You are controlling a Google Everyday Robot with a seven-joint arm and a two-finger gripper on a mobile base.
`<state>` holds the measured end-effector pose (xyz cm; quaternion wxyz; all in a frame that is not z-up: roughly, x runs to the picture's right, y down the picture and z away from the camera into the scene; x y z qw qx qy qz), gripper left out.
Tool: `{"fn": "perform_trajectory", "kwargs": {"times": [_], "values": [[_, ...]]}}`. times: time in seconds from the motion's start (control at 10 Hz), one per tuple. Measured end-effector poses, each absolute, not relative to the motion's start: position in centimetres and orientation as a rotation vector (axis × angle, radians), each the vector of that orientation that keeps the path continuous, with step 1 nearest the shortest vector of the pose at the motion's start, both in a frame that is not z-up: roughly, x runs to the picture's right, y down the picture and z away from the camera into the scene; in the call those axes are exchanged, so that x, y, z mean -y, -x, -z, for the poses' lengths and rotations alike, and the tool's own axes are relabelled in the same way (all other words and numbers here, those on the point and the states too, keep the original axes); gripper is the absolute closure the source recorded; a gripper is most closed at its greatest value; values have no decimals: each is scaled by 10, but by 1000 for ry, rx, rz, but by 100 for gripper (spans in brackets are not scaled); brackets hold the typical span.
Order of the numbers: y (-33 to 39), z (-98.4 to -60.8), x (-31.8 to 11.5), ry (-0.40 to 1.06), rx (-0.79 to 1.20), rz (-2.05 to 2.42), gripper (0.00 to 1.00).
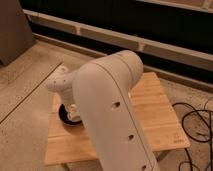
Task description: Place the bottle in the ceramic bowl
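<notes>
The ceramic bowl (63,115) shows as a dark round shape at the left side of the wooden table (156,107), mostly covered by my arm. My gripper (73,113) points down right over the bowl, at or just inside its rim. The bottle is hidden; I cannot tell whether it is in the gripper or in the bowl. My big white arm (112,115) fills the middle of the view and hides much of the tabletop.
Black cables (196,126) lie on the floor to the right of the table. A dark wall with a pale ledge (150,42) runs behind it. Speckled floor (25,85) lies to the left.
</notes>
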<state>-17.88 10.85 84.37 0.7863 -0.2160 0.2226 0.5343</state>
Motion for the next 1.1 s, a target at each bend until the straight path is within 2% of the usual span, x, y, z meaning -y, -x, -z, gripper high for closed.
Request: {"fn": "perform_trajectory", "kwargs": {"times": [0.4,0.6,0.8,1.1], "values": [[183,-844,-110,453,-474,-1131,100],[181,-844,-109,452,-476,-1133,86],[183,-844,-109,453,-474,-1131,63],[184,-844,-109,453,-474,-1130,35]]}}
